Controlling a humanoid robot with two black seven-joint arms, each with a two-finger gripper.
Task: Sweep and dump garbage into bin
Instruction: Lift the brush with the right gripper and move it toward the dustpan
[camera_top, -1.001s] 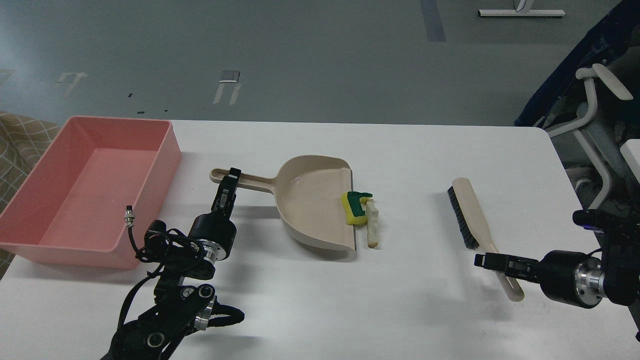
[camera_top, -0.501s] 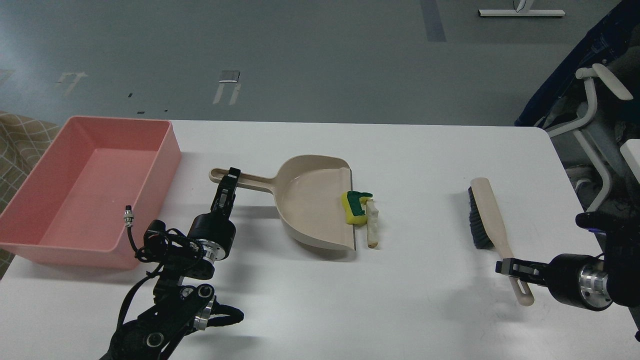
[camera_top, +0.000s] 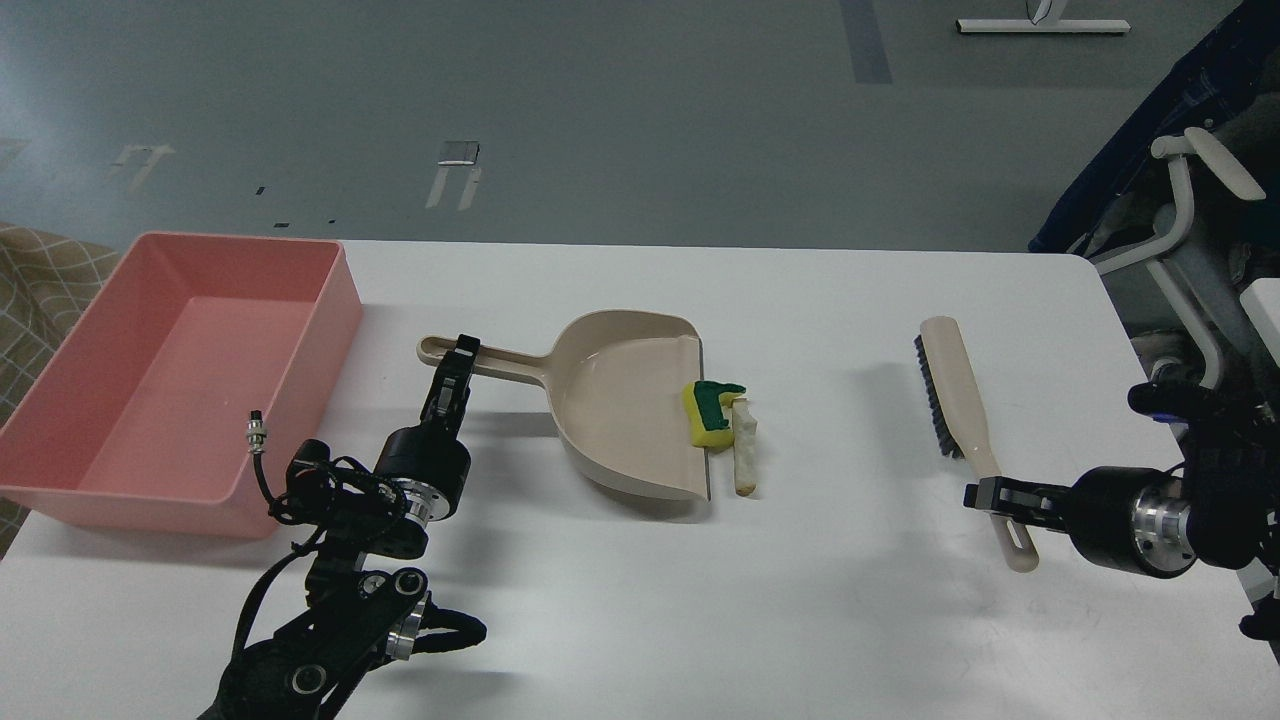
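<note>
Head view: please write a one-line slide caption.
Left tool grips dustpan handle; right tool holds brush; garbage at dustpan lip.

No legible text, labels, brands or numbers anywhere: pink bin (camera_top: 170, 390), beige dustpan (camera_top: 615, 410), brush (camera_top: 962, 410) and white bench (camera_top: 800, 300) all carry plain unmarked surfaces, and the pale tape marks (camera_top: 455, 170) on the grey floor form no readable characters

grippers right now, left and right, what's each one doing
Left gripper: shut on the dustpan handle.
Right gripper: shut on the brush handle.
</note>
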